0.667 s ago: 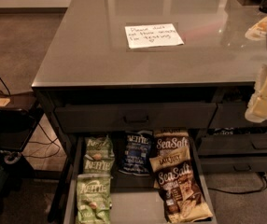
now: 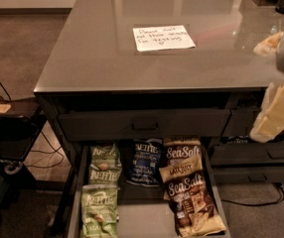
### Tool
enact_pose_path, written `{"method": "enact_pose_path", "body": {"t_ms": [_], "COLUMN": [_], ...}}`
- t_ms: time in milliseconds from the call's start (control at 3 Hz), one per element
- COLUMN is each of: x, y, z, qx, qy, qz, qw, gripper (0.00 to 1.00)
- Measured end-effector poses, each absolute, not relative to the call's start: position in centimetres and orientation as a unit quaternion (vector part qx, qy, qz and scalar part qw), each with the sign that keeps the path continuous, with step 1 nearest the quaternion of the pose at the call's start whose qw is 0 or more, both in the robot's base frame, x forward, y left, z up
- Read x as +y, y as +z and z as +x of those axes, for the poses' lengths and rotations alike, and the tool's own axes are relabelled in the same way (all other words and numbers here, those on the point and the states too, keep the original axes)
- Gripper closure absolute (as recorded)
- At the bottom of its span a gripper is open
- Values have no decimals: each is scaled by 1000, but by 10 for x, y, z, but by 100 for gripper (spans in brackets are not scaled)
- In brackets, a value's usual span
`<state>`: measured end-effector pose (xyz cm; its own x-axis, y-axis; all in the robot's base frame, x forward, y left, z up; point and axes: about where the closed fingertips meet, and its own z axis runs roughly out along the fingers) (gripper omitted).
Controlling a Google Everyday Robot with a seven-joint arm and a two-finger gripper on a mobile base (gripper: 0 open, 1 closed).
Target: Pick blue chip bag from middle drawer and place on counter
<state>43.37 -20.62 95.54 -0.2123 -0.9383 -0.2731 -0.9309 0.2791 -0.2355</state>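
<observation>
Camera view: the middle drawer stands pulled open below the counter, so you have access to its contents. The blue chip bag lies in the centre row at the back of the drawer, just beside the green Kettle bags on one side and touching or nearly touching the Sea Salt bags on the other. It has not been lifted.

The gripper hangs at the right edge of the view, in front of the counter's right corner, above the drawer level and well apart from the blue chip bag. The claw is open; nothing from the drawer is seen in it.

Judged status: drawer access is done. Remaining steps are the approach to the blue chip bag, the grasp, the lift and the placement on the counter. The counter carries a handwritten paper note; place the bag on a bare area.
</observation>
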Motion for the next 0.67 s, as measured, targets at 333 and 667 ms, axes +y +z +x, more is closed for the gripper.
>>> {"method": "enact_pose_path", "body": {"t_ms": [333,667], "x": [-183,-152], "y": [916,873], "z": [427,424], "qx": [771,759], "qy": [31,64], "qz": [-598,-597], "qw": [218,252], "gripper": [0,0]}}
